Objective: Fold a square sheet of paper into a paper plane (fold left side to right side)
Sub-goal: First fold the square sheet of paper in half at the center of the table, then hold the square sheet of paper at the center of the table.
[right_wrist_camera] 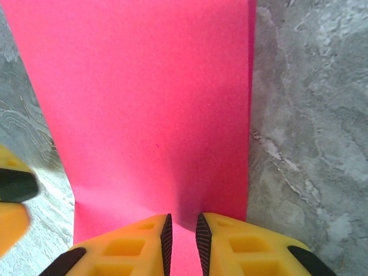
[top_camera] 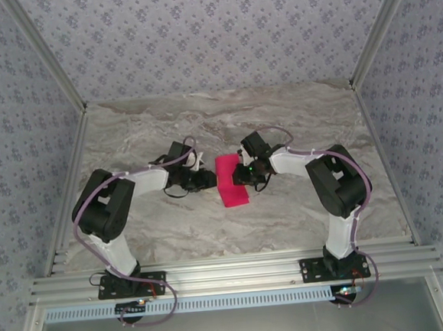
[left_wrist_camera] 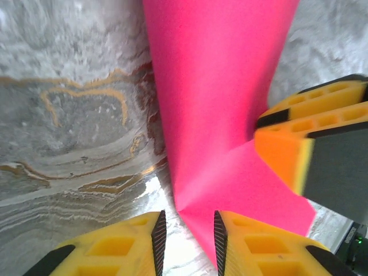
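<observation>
**Two pincers flanked the pink paper at the middle of the bench**

The paper point(top_camera: 231, 186) lay about midway between the left and right edges of the bench point(top_camera: 294, 117), well clear of every corner. From above it read as a narrow upright strip, not a full square, so at least one fold seemed to be in it already. It was not yet a pointed plane.

The left pincer point(left_wrist_camera: 187, 223) sat at the strip's left edge. Its jaws were drawn nearly together with a slim gap between them, and a creased point of the paper ran down into that gap. Whether it was grasping the paper or only bracketing it could not be told.

The right pincer point(right_wrist_camera: 181, 221) faced it from the strip's right edge, jaws likewise close with a thin slot showing pink. Again, grasping or merely resting over the paper was unclear.

In both wrist views a shallow crease crossed the paper just ahead of the fingertips, so the part nearest each pincer sat at a different angle from the rest.

The mirrored stance probably served the fold: one side could pin the paper flat while the other carried its edge across, so the thin paper would not slide on the smooth stone-patterned top.
</observation>
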Tool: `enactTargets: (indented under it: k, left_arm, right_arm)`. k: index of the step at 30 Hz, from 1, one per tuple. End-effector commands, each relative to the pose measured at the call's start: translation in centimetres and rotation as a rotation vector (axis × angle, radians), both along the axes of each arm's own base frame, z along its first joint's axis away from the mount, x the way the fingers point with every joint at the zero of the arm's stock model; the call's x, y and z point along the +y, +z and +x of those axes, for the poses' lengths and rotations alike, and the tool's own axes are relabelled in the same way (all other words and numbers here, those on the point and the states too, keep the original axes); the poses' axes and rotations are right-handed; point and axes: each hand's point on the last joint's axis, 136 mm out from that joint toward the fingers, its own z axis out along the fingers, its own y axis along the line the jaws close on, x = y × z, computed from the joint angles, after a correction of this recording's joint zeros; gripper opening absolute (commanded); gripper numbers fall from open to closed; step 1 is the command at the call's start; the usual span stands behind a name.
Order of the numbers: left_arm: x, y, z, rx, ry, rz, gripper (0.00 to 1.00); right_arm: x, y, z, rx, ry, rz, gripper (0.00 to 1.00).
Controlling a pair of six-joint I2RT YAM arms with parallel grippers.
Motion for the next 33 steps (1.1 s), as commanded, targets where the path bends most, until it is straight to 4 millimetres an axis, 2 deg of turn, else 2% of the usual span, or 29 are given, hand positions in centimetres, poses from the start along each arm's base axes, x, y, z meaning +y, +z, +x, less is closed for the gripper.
enactTargets:
  k: [1, 3, 6, 13, 24, 29, 33]
  left_arm:
    - [-1.5, 3.2, 0.4, -0.063, -0.036, -0.085, 0.29]
    - [-2.5, 3.5, 0.7, -0.063, -0.047, -0.117, 0.29]
    - [-3.7, 2.8, 1.1, -0.048, -0.063, -0.121, 0.29]
    - [-4.6, 0.5, 2.3, -0.023, -0.047, -0.098, 0.29]
    - [-2.4, -3.5, 0.0, 0.035, -0.036, 0.031, 0.29]
    - [-1.5, -4.8, -0.9, 0.056, -0.031, 0.077, 0.29]
    - [-1.1, -5.4, -1.2, 0.063, -0.034, 0.109, 0.29]
  right_arm:
    - [-1.8, -3.9, -2.9, 0.116, 0.019, -0.132, 0.25]
    - [-1.7, -3.8, -2.9, 0.114, 0.021, -0.131, 0.25]
    - [-1.7, -3.9, -2.9, 0.115, 0.025, -0.133, 0.25]
    - [-1.5, -3.8, -3.0, 0.114, 0.035, -0.133, 0.25]
    - [-0.4, -2.7, -2.6, 0.084, 0.051, -0.081, 0.25]
    - [0.3, -1.3, -1.9, 0.050, 0.063, -0.041, 0.25]
    - [1.1, 0.7, -0.9, 0.006, 0.064, 0.018, 0.25]
